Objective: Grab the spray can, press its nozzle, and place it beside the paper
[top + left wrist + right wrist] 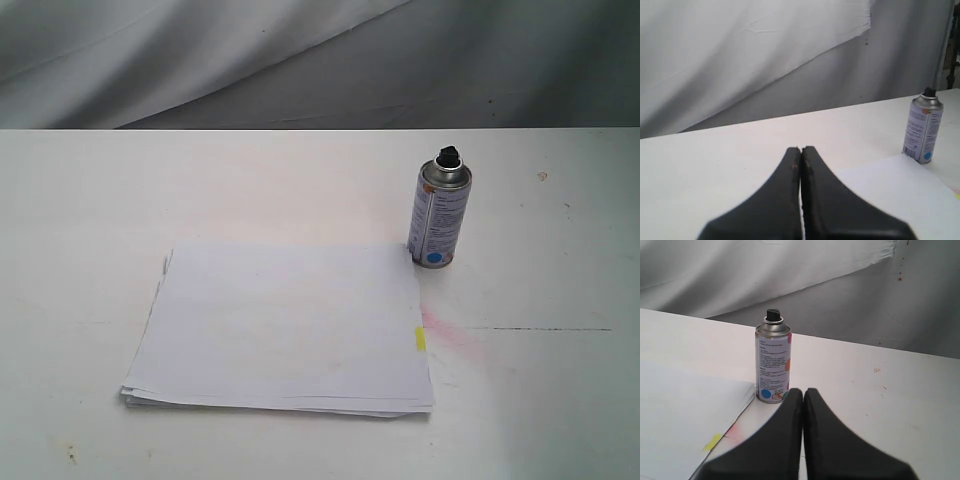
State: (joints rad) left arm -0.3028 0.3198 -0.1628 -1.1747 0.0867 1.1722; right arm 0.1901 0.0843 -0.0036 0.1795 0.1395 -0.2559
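A thin white paper stack [285, 325] lies nearest; the small silver metal spray can [441, 215] stands ungrasped at its corner. The left pincer [800, 150] and right pincer [803, 391] are pressed together, empty: every step remains.

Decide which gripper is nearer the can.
Right. The right gripper, shut, sits just short of the can, which looks large in its view. The left gripper, shut too, is farther off: the can looks small, beyond the paper.
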